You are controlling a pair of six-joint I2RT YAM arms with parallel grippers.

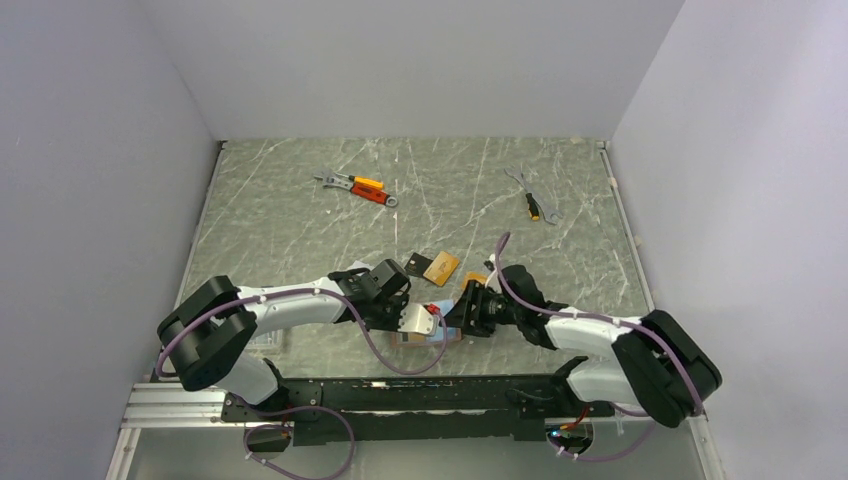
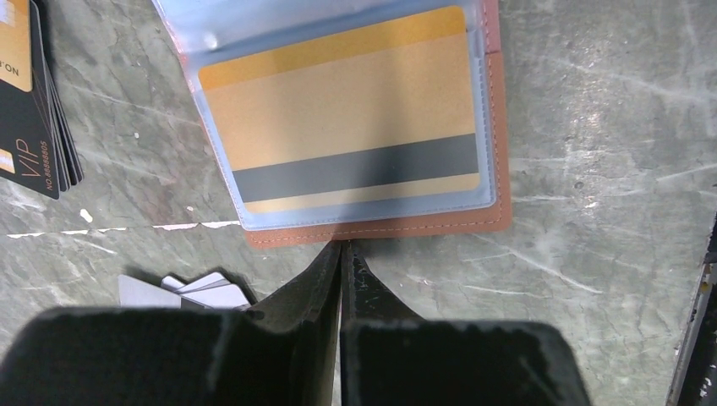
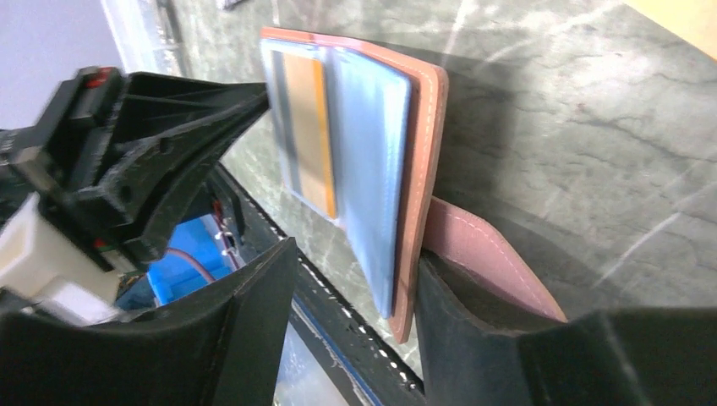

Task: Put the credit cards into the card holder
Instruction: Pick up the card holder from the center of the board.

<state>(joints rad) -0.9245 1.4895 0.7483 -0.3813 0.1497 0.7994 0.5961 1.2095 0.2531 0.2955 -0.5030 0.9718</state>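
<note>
The card holder lies open, reddish-brown leather with clear sleeves. An orange-gold credit card with a dark stripe sits inside a sleeve. My left gripper is shut, its tips touching the holder's near edge. Black and gold cards lie fanned at the upper left, and silver-grey cards peek out beside my left fingers. My right gripper is open astride the holder's raised cover: one finger is behind the leather, the other stands apart from the sleeves. In the top view both grippers meet over the holder.
A gold card and a black card lie just beyond the grippers. Orange-handled tools and another tool lie farther back. The black rail of the table's near edge runs close in front of the holder. Grey walls enclose three sides.
</note>
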